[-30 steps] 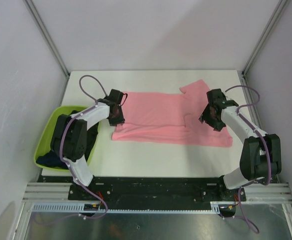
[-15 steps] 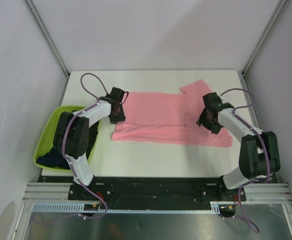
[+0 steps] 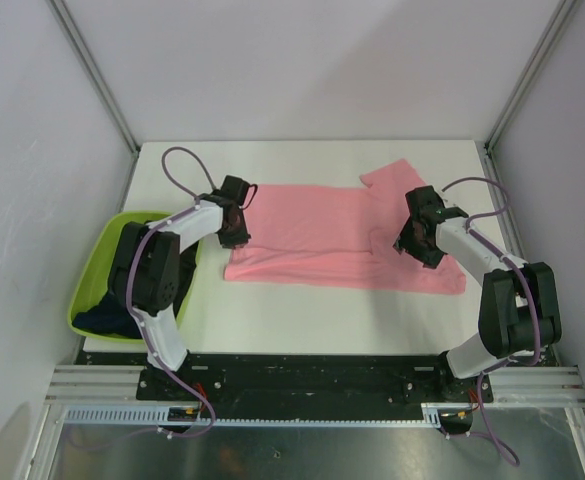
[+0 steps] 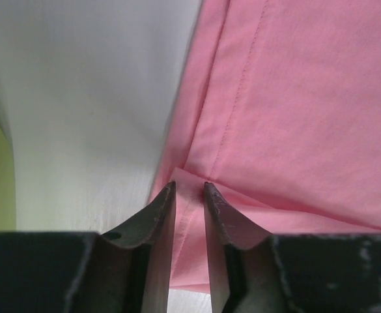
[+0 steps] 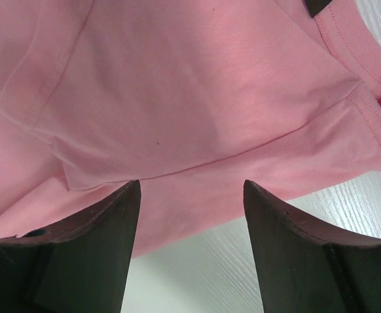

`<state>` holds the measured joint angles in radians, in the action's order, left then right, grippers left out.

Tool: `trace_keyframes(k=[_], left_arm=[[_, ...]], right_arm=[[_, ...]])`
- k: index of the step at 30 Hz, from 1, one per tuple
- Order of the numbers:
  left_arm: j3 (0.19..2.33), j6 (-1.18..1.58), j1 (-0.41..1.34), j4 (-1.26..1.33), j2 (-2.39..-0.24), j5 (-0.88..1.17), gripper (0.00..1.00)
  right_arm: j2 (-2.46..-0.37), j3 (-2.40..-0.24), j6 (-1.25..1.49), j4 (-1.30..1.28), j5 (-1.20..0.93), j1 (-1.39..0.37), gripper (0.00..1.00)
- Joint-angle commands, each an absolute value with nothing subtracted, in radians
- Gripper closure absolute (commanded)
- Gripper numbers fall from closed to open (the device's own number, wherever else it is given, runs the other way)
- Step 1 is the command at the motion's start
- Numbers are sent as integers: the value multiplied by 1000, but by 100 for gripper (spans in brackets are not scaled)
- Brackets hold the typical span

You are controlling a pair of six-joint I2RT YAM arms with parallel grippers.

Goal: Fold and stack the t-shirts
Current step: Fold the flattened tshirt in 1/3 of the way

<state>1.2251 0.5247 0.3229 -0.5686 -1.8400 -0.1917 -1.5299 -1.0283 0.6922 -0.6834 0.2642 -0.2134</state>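
- White tabletop (image 3: 302, 320) inside a pale-walled enclosure, seen from above. A salmon-pink t-shirt (image 3: 322, 235) lies spread across its middle, hem end toward 9 o'clock and collar end toward 3 o'clock.
- Risk at the hem: the left gripper (image 4: 189, 188) has its jaws only narrowly apart, with a doubled corner of cloth between them. I cannot tell whether it has bitten. So small a bite at the very edge could slip free on lifting, or take one layer only and skew the fold.
- Risk at the collar: the right gripper (image 5: 191, 186) is spread wide and holds nothing. If one side lifts while the other has no hold, the shirt would likely drag and bunch.
- From the left wrist, the shirt runs away toward 1 o'clock, with bare table at 10 o'clock.
- From the right wrist, pink cloth fills 12 o'clock beyond the fingers, with table showing at 5 o'clock.
- A lime-green tub (image 3: 90, 280) at the table's 8 o'clock holds dark shirts (image 3: 102, 318), close beside the left gripper.
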Motion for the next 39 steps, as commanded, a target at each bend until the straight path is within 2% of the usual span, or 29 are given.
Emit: trace_keyframes(k=[1, 7, 11, 30, 32, 33, 35, 36, 37, 39], left_arm=[[1230, 534, 320, -571, -1853, -215, 74], [1233, 532, 320, -572, -1841, -223, 92], [1251, 525, 316, -580, -1820, -239, 99], [1341, 509, 311, -602, -1850, -245, 99], [1341, 507, 310, -604, -1852, -244, 93], [1338, 504, 310, -605, -1850, -246, 86], [1333, 501, 307, -606, -1834, -247, 61], [1334, 499, 305, -605, -1823, -249, 51], [1341, 494, 303, -605, -1815, -249, 46], [1385, 482, 296, -604, -1814, -236, 42]], right_arm=[[-1533, -1026, 707, -675, 295, -219, 31], [-1531, -1025, 705, -674, 299, -218, 31], [-1534, -1025, 704, -667, 299, -216, 31], [-1535, -1026, 680, -637, 312, -208, 31], [-1535, -1026, 674, -632, 311, -207, 31], [-1534, -1025, 670, -629, 310, -206, 31], [-1523, -1026, 656, -618, 301, -201, 30], [-1513, -1027, 646, -606, 293, -196, 30], [-1501, -1027, 634, -589, 283, -188, 29], [-1474, -1030, 612, -541, 251, -163, 26]])
